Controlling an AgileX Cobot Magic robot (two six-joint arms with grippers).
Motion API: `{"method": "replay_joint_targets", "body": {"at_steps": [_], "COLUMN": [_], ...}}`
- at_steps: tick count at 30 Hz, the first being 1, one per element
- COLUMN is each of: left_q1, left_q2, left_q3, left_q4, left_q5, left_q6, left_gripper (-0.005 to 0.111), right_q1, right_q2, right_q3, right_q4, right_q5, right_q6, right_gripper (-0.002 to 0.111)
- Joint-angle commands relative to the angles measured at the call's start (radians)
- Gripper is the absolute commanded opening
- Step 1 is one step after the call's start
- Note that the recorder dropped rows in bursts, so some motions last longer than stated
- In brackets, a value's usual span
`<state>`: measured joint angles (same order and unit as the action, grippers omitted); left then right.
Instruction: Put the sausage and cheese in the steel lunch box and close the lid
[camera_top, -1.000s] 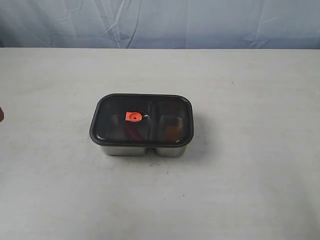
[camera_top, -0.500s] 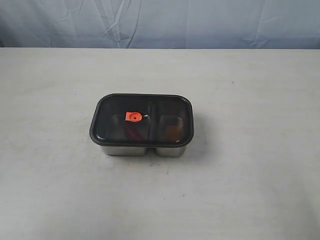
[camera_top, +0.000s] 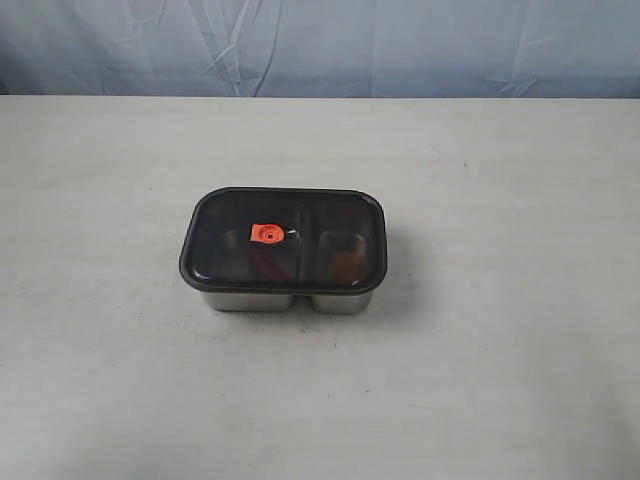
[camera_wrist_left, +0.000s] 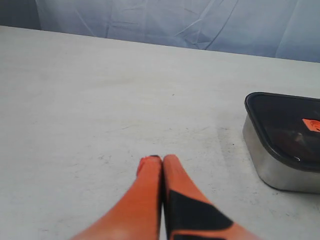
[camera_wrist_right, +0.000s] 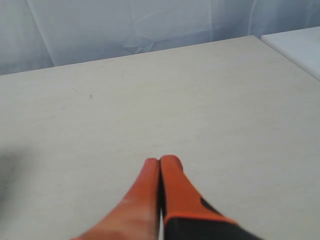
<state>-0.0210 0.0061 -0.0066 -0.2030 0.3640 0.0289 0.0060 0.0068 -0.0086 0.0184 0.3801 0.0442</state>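
Observation:
The steel lunch box (camera_top: 250, 299) stands mid-table with the dark translucent lid (camera_top: 340, 215) seated on it, orange valve tab (camera_top: 267, 233) on top. Through the lid a dim reddish shape (camera_top: 265, 265) shows in the left compartment and a dim orange-brown shape (camera_top: 347, 263) in the right; I cannot tell them apart as sausage and cheese. The left wrist view shows the box (camera_wrist_left: 272, 172) with its lid (camera_wrist_left: 285, 125) off to one side of my left gripper (camera_wrist_left: 162, 158), which is shut and empty. My right gripper (camera_wrist_right: 160, 160) is shut and empty over bare table. Neither gripper shows in the exterior view.
A pale table (camera_top: 480, 380) carries only the box. A wrinkled blue-grey cloth backdrop (camera_top: 320, 45) runs along its far edge. In the right wrist view a white surface (camera_wrist_right: 300, 47) adjoins the table's corner.
A dark reddish bit of the left arm at the exterior view's left edge one second ago has gone out of frame. The box and lid have not moved.

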Motion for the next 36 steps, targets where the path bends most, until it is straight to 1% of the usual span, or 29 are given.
{"method": "replay_joint_targets", "body": {"at_steps": [1, 4, 5, 7, 8, 12, 36], "left_q1": [0.000, 0.000, 0.000, 0.000, 0.000, 0.000, 0.000], "left_q2": [-0.006, -0.006, -0.006, -0.006, -0.006, -0.006, -0.006], "left_q3": [0.007, 0.007, 0.007, 0.007, 0.007, 0.007, 0.007], "left_q4": [-0.002, -0.002, 0.002, 0.025, 0.039, 0.093, 0.093], "left_q5": [-0.030, -0.033, -0.059, -0.156, -0.170, -0.172, -0.172], "left_q6": [-0.004, -0.004, -0.004, -0.004, -0.004, -0.004, 0.000], "left_gripper": [0.000, 0.000, 0.000, 0.000, 0.000, 0.000, 0.000], "right_q1": [-0.006, -0.006, -0.006, -0.006, -0.006, -0.006, -0.006], "right_q2": [-0.007, -0.007, -0.007, -0.007, -0.007, -0.007, -0.007], "right_q3": [0.009, 0.009, 0.009, 0.009, 0.009, 0.009, 0.009], "right_q4": [-0.005, -0.005, -0.005, -0.005, -0.005, -0.005, -0.009], "right_q5": [-0.016, -0.016, -0.016, -0.016, -0.016, -0.016, -0.011], "right_q6": [0.000, 0.000, 0.000, 0.000, 0.000, 0.000, 0.000], "right_gripper": [-0.001, -0.001, -0.001, -0.001, -0.001, -0.001, -0.001]}}
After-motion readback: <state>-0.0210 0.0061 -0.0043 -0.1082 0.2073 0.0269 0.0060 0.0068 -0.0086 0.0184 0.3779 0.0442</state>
